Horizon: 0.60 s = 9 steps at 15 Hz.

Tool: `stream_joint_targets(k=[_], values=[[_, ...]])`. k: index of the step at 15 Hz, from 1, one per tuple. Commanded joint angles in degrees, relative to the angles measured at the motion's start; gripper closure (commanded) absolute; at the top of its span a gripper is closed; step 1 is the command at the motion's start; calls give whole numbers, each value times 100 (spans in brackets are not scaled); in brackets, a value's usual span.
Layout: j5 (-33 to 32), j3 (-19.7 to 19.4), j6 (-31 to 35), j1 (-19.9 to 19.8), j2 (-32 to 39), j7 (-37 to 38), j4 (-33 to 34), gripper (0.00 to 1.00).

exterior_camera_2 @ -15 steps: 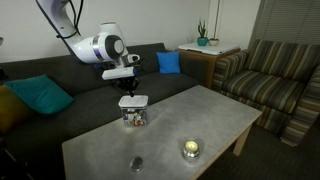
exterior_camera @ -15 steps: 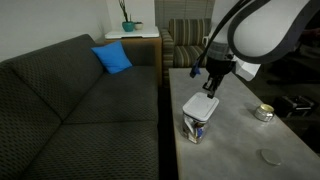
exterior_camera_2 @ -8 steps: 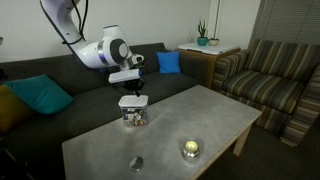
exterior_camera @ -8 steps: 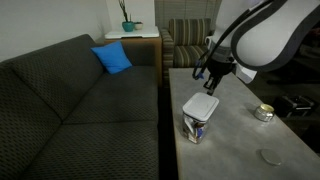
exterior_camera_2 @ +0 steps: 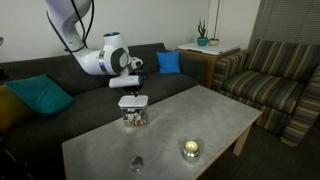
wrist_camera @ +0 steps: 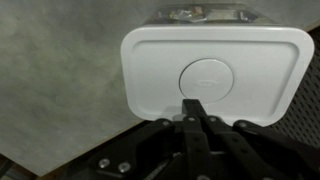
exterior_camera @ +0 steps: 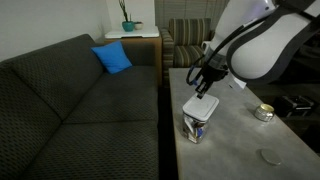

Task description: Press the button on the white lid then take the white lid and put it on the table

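The tool point(wrist_camera: 191, 103) is clenched and empty, just above the white lid point(wrist_camera: 150, 70), which sits on the clear container point(exterior_camera: 196, 128) on the tabletop point(exterior_camera: 240, 145). It should push straight down, centred on the round button point(wrist_camera: 207, 76).

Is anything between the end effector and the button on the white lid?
Nothing visible is in the way. In the wrist view the shut end effector hangs over the white lid, aimed near its round button, with no object between them.
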Motion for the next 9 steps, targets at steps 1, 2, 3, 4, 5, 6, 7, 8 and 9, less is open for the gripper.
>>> stream_joint_targets(k=[1,2,3,4,5,6,7,8,9], values=[[86,490,-13,-387,30,-490,70,100],[97,512,-93,-397,5,-507,71,100],[108,512,-196,-400,-19,-511,74,100],[118,493,-270,-388,-25,-499,94,100],[123,485,-350,-385,-19,-498,121,100],[137,514,-504,-403,-23,-522,146,100],[152,532,-718,-406,-21,-541,175,100],[160,615,-914,-459,-5,-637,211,100],[175,691,-1097,-505,5,-731,245,100]])
